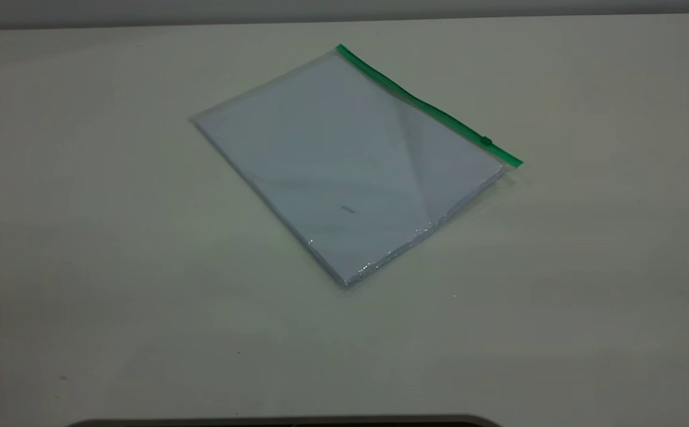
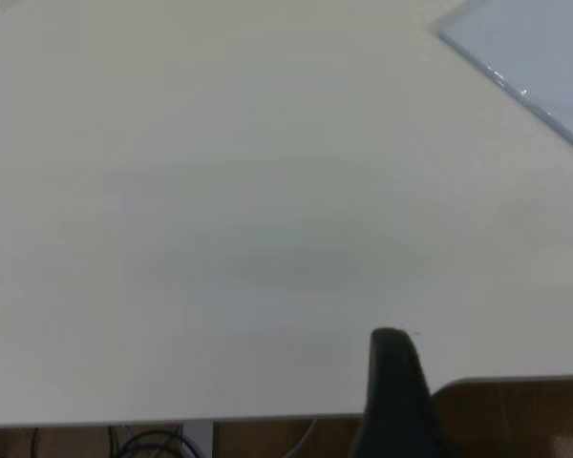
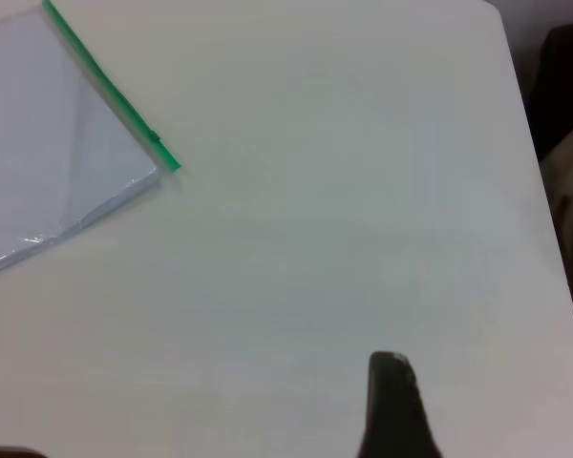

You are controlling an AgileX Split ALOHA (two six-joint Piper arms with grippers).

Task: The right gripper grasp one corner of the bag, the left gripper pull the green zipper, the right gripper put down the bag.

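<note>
One clear bag (image 1: 350, 166) lies flat on the pale table (image 1: 83, 237), turned at an angle so that none of its edges run square to the table's sides. White paper sheets (image 1: 320, 148) show through the plastic and fill most of it. The green zipper (image 1: 427, 107) runs along the bag's far right edge in the exterior view, from the corner nearest the back of the table down to the corner at the right. Its small slider tab (image 1: 486, 141) sits close to that right-hand end, just short of the corner. The plastic catches light along the near edge, where it looks crinkled.

Neither arm appears in the exterior view. In the left wrist view, one dark finger of the left gripper (image 2: 393, 382) pokes up over the table's edge, well apart from the bag (image 2: 535, 57), of which only one corner shows. In the right wrist view, one dark finger of the right gripper (image 3: 392, 401) hangs over bare table, also well apart from the bag (image 3: 48, 143); the zipper (image 3: 105, 86) and its tab end are visible there. With only a single fingertip showing for each gripper, I cannot tell whether either pair of jaws is apart or together. Nothing touches the bag, and it rests wholly on the table.
</note>
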